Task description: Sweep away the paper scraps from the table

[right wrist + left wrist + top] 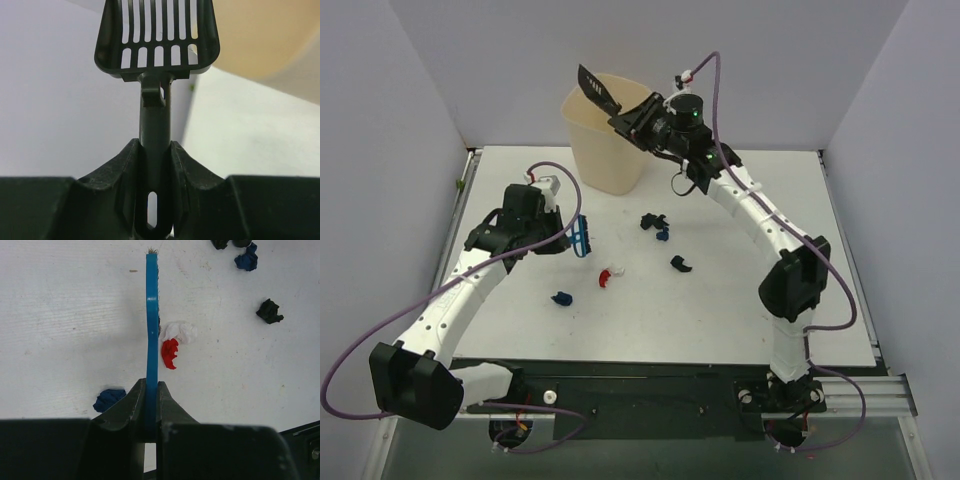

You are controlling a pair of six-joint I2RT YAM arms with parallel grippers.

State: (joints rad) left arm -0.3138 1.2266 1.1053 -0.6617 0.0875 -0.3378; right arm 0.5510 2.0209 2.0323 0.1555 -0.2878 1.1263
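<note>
Scoop held up at the bin, brush kept raised near the scraps

The brush [151, 315] is pinched edge-on in the left gripper [151, 390], jaws clamped tight on its blue body. It's kept well above the table [770, 300], probably so the nearest bits can be pushed along next; actual contact can't be made out. The scoop [157, 40] is gripped by its long handle in the right gripper [155, 150], jaws narrow around it, and is raised at the rim of the bin [595, 150], likely for tipping out. Nothing can be seen in its slotted tray. The paper scraps [680, 264] are scattered mid-table: a red-and-white wad [172, 345] just beside the brush, a dark blue wad [109, 399] near the left gripper, and black and blue ones nearer the bin. All are tiny, crumpled and irregular.
</note>
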